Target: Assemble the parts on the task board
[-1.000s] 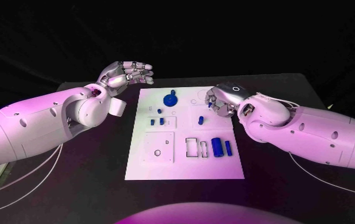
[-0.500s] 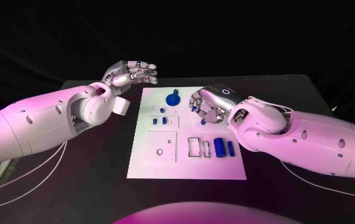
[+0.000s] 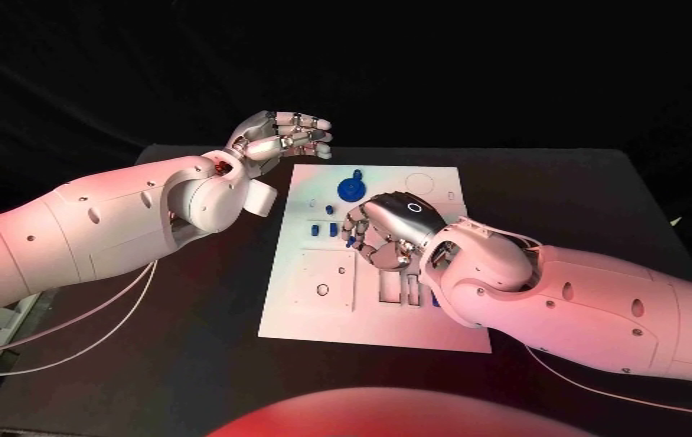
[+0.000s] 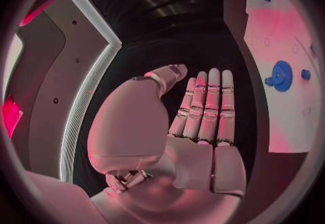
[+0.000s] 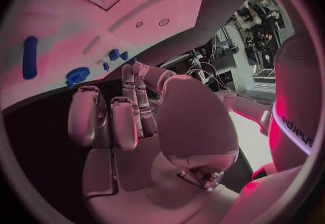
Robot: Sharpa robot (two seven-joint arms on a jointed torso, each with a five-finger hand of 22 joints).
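- Your right hand (image 3: 387, 229) has moved in over the last second, from the right side of the white board (image 3: 310, 317) to its middle; it now hangs over the small blue pieces there, fingers curled downward.
- That hand holds a small blue piece between its fingertips; the right wrist view shows its fingers (image 5: 102, 115) bent together.
- Your left hand (image 3: 281, 137) stays raised off the far left corner of the board, fingers apart and empty, palm bare in its wrist view (image 4: 203, 126).
- The blue gear (image 3: 351, 189) sits at the far end of the board, untouched, just beyond the right hand.
- Judging by this move, a placement or press at mid-board is next; assembly looks barely begun.
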